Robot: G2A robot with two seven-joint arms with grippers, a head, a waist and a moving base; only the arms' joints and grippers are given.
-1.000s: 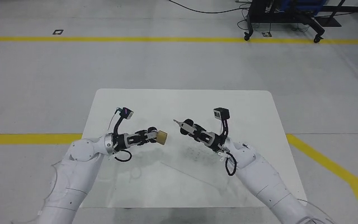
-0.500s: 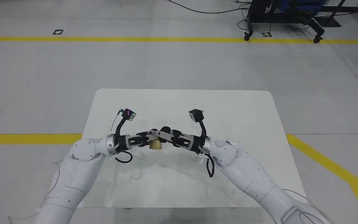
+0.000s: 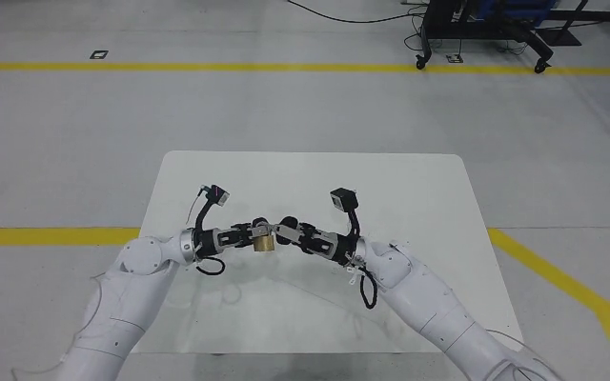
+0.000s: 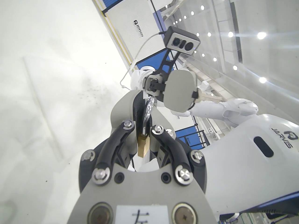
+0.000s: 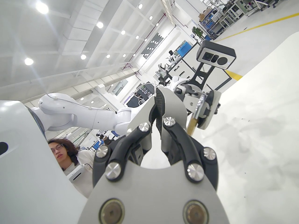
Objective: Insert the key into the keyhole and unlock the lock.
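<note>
**Key held just beside the lock, not yet in**

The left gripper [image 4: 144, 115] pinched the lock [image 4: 142, 146] by its steel shackle. The brass body hung free, probably to leave the keyhole end reachable, though the keyhole itself could not be made out. Just beside the lock, the right gripper [image 5: 157, 108] was clamped on the key [image 4: 209, 97]. Its blade stuck out apart from the lock's body and likely needed re-aiming before insertion. Beneath the lock lay the white table [image 3: 410, 190].

White glossy arms [image 3: 124, 295], black wrist cables [image 3: 208, 269], grey-and-black left gripper [image 4: 144, 104], silver screws [image 4: 101, 176], boxy black cameras [image 3: 343, 199].
</note>
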